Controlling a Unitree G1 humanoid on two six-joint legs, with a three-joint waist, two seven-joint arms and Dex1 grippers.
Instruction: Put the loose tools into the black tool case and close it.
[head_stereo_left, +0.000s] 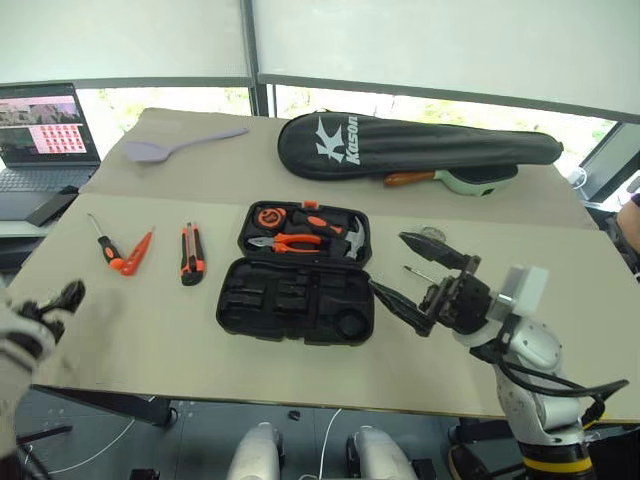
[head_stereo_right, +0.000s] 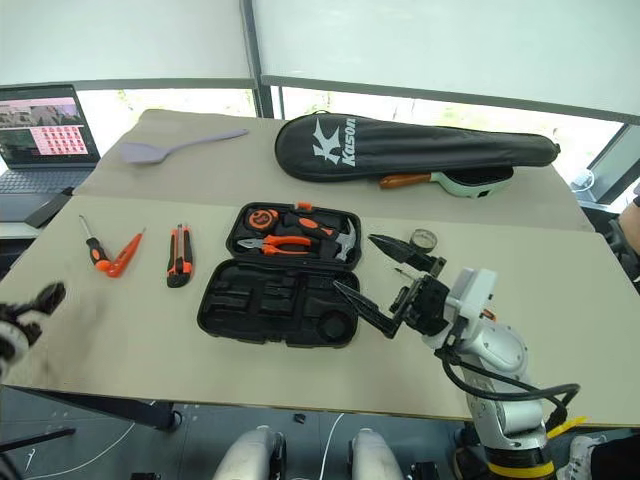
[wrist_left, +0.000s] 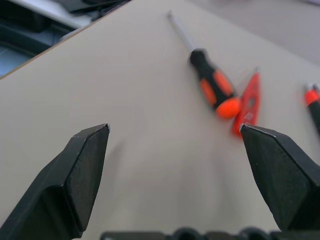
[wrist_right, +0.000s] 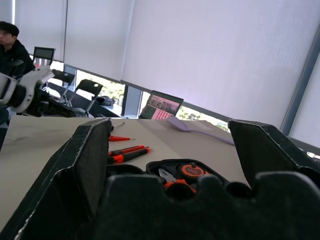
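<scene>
I see the matt black hard-plastic tool case (head_stereo_left: 296, 312) on a smooth, matt beige surface (head_stereo_left: 150, 330), near my matt-black right gripper (head_stereo_left: 412, 280).

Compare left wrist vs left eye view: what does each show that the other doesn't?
Left wrist alone: close view of its open gripper with nothing between the fingers. Left eye alone: open tool case, racket bag, spatula, laptop, right gripper open above the table. Both: screwdriver, tester pen touching its handle, utility knife.
</scene>
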